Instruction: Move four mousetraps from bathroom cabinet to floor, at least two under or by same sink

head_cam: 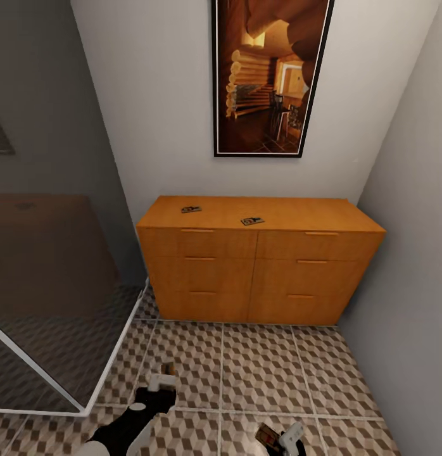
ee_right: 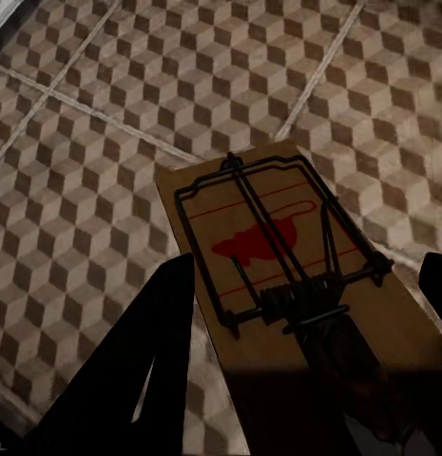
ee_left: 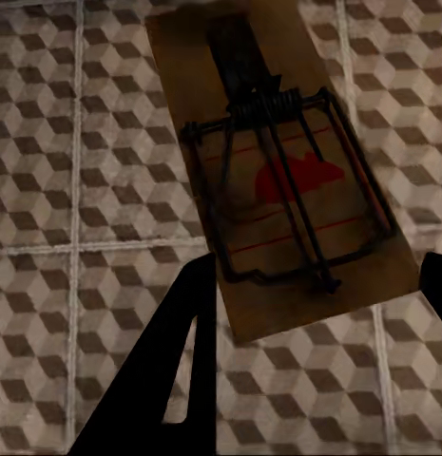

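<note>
Head view: left end effector low in the frame over the bathroom floor, white and black, fingers closed on a small brown board, hard to make out at this size. Right end effector at the lower edge, clamped on a mousetrap showing dark wire on a brown board. Straight ahead, against a pale wall, an orange-brown cabinet with two columns of three drawers, all shut. On its top, two more mousetraps: one toward the rear left, one nearer the front and middle, well apart. Above, a tall framed picture of a log interior. At left, a glass shower panel with a white bottom rail.

Left wrist view: mousetrap held flat between two dark fingers, closed on its edges; brown board, dark wire spring and bar, red mouse print. Beneath it, cube-patterned floor tiles with pale grout.

Right wrist view: second held mousetrap, same red print and wire, gripped between dark fingers, above the same tiled floor.
</note>
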Available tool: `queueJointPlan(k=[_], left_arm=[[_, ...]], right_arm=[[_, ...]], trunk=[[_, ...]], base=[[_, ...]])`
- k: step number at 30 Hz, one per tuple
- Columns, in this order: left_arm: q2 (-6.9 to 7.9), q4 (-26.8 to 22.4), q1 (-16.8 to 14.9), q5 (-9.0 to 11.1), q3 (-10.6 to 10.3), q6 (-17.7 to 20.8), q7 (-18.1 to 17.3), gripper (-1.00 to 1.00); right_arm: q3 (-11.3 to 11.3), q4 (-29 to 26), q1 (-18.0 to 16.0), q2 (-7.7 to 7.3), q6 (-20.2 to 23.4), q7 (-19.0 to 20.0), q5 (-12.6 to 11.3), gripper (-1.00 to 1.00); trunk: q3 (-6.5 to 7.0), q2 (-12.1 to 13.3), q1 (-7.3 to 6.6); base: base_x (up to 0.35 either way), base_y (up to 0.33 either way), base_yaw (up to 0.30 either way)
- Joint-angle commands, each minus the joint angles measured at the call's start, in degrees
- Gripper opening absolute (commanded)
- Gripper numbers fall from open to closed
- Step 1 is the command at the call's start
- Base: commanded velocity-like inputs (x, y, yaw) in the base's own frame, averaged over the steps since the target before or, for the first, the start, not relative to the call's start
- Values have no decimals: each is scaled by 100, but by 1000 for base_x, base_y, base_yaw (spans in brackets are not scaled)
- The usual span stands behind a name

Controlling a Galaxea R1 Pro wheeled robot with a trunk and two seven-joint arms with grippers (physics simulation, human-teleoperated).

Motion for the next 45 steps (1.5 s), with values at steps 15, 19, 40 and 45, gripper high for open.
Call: queueJointPlan(k=[15, 19, 40, 45], left_arm=[[29, 1996, 488, 51, -335, -2985, 42, -100], [103, 2012, 660, 51, -337, -3356, 43, -100], [272, 1991, 995, 89, -311, -3798, 96, -100], [178, 1855, 996, 81, -290, -3756, 105, -100]], right_arm=[[-75, -280, -2, 153, -720, -3546, 9, -100], [-81, -341, -2, 178, -1069, -4011, 5, -100], [-54, -248, -2, 293, -1717, -4125, -9, -100], [-52, -222, -2, 306, -1726, -4121, -15, -100]], trunk=[[-4, -3, -1], [-4, -3, -1], [-4, -3, -1], [-4, -3, -1]], base=[[0, 0, 0], [0, 0, 0], [0, 0, 0], [0, 0, 0]])
